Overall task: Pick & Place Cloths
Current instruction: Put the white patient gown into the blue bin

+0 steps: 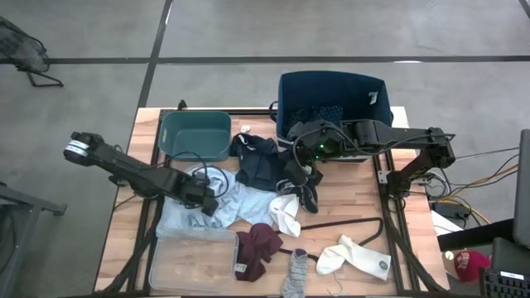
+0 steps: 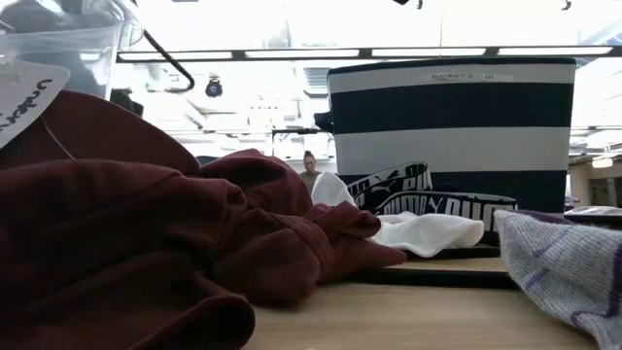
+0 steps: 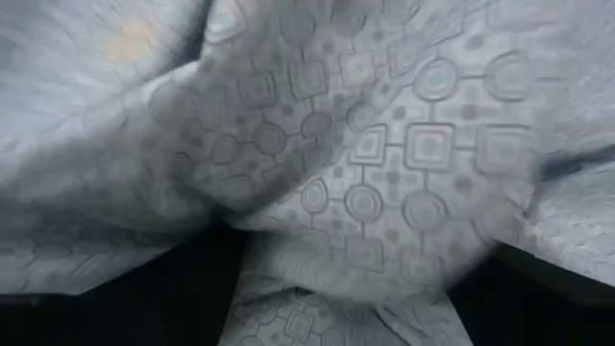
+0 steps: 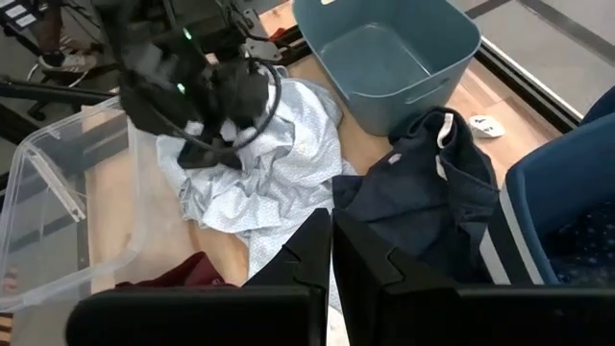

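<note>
The light blue shirt (image 1: 248,203) (image 4: 288,163) lies crumpled on the table's middle left. My left gripper (image 1: 209,205) (image 4: 226,125) is down in its left part, open, and patterned cloth (image 3: 365,173) fills the left wrist view. My right gripper (image 1: 302,176) (image 4: 332,255) hovers shut over the table's middle, with nothing between its fingers. Navy clothes (image 1: 258,161) (image 4: 423,192) lie beside the shirt. The maroon piece (image 1: 258,244) (image 2: 146,243), white socks (image 1: 286,215) (image 1: 356,257), a dark sock (image 1: 310,197) and a grey sock (image 1: 296,273) lie nearer the front. My left gripper comes at the shirt from above, slanting from the table's left. A raised fold of the cloth (image 3: 336,250) bulges between its two spread fingers (image 3: 144,298). How many layers it has I cannot tell. The shirt lies slack on the table.
A teal bin (image 1: 196,135) (image 4: 384,48) stands at the far left, a navy striped basket (image 1: 331,99) (image 2: 452,126) at the far right. The clear plastic tray (image 1: 190,261) (image 4: 58,192) sits at the near left. A black wire hanger (image 1: 348,223) lies among the socks.
</note>
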### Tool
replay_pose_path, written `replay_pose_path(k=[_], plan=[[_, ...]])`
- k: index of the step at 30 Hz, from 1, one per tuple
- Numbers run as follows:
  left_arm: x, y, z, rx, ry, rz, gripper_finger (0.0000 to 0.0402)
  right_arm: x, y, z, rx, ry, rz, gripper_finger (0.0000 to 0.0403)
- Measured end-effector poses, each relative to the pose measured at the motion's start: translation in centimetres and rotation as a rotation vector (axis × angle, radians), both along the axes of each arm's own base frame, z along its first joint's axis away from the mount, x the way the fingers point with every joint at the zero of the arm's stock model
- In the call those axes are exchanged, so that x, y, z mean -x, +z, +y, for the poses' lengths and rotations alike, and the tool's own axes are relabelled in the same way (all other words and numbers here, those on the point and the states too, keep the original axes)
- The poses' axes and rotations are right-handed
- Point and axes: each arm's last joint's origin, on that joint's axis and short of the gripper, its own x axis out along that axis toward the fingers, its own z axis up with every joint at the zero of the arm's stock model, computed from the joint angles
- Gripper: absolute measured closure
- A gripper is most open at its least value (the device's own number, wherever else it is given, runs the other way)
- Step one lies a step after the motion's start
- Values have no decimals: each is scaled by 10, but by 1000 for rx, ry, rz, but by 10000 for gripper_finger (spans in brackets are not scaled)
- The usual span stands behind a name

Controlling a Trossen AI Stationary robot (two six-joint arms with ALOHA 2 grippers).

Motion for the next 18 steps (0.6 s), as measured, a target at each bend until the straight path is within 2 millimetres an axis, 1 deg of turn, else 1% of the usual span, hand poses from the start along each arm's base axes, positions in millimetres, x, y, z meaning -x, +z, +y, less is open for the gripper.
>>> replay_pose_path(k=[3,6,8,10,12,14,18], plan=[[1,-19,-1,47,25,35,67,0,0,0,0,0,0,390],[4,-32,0,43,40,79,71,0,0,0,0,0,0,390],[5,-37,0,36,42,105,83,0,0,0,1,-1,0,390],[4,-38,0,36,36,99,107,0,0,0,1,-1,0,390],[4,-38,0,31,20,82,145,0,0,0,1,-2,0,390],[2,-37,0,18,6,62,193,0,0,0,1,-2,0,390],[1,-36,2,-6,3,44,319,0,-1,0,2,-2,-1,390]])
